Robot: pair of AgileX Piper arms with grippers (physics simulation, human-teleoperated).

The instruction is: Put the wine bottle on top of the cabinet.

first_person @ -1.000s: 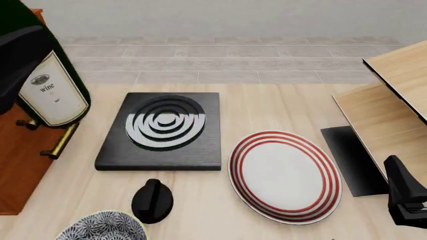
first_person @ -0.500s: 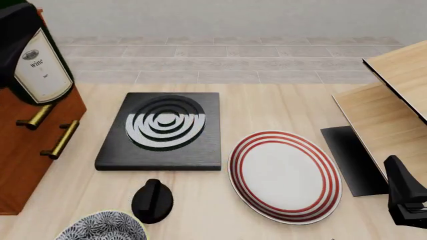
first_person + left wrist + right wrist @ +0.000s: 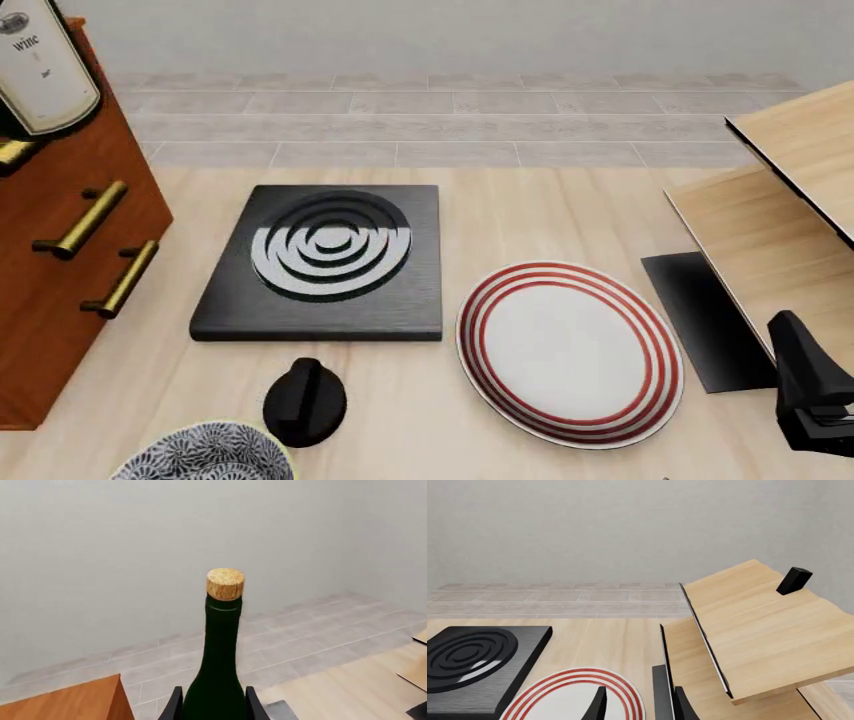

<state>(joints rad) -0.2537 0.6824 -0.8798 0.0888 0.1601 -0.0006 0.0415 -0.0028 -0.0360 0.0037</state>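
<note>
Above the wooden tabletop (image 3: 507, 210), the left gripper (image 3: 212, 705), clenched on the wine bottle (image 3: 217, 680), had lifted it nearer the cabinet (image 3: 60, 260) top.

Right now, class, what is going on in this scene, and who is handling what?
The left gripper holds the wine bottle upright by its body, its fingers on either side. In the front view the bottle is up at the cabinet, near its top corner; whether it rests there cannot be told. The right gripper hangs idle and empty above the red-striped plate, beside the pale wooden structure.
</note>
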